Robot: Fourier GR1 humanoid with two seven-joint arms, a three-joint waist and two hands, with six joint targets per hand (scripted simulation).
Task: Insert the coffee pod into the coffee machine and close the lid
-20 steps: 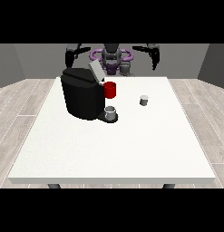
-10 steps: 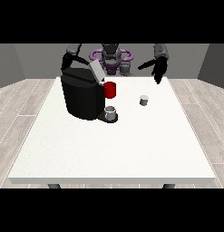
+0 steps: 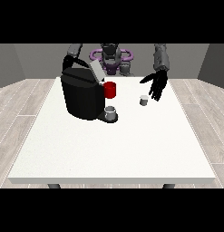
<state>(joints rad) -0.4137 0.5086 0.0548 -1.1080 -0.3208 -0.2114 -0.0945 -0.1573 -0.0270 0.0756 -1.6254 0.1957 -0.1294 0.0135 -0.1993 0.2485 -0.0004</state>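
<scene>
I saw the hand at the view's right, fingers spread and holding nothing, just beside the coffee pod, which lay camera-ward and slightly view-left of it.

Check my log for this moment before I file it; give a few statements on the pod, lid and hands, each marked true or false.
1. The coffee pod sits on the table, right of the coffee machine. True.
2. The hand at the view's right holds the pod. False: open, beside it.
3. The lid is shut. False: raised.
4. A cup stands at the machine's base. True.
</scene>
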